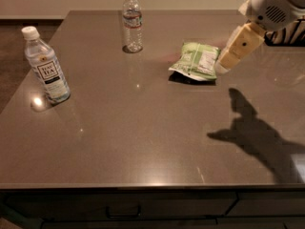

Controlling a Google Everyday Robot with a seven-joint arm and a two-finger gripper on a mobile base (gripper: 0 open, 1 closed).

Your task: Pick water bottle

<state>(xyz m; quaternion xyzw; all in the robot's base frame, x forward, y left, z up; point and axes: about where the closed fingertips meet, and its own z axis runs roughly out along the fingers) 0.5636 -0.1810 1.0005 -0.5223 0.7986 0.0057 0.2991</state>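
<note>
The water bottle (132,21) stands upright at the far middle of the brown table (143,137). It is slim, clear and ribbed, with a white cap and a narrow reddish-white label band. My gripper (228,61) hangs above the table at the right, beside a green snack bag (194,62), well to the right of the water bottle and apart from it. The white arm reaches in from the upper right corner.
A clear bottle with a large white "TEA" label (45,67) stands near the left edge. A black wire basket (288,32) sits at the far right behind the arm. The arm's shadow (257,132) falls on the right front of the table.
</note>
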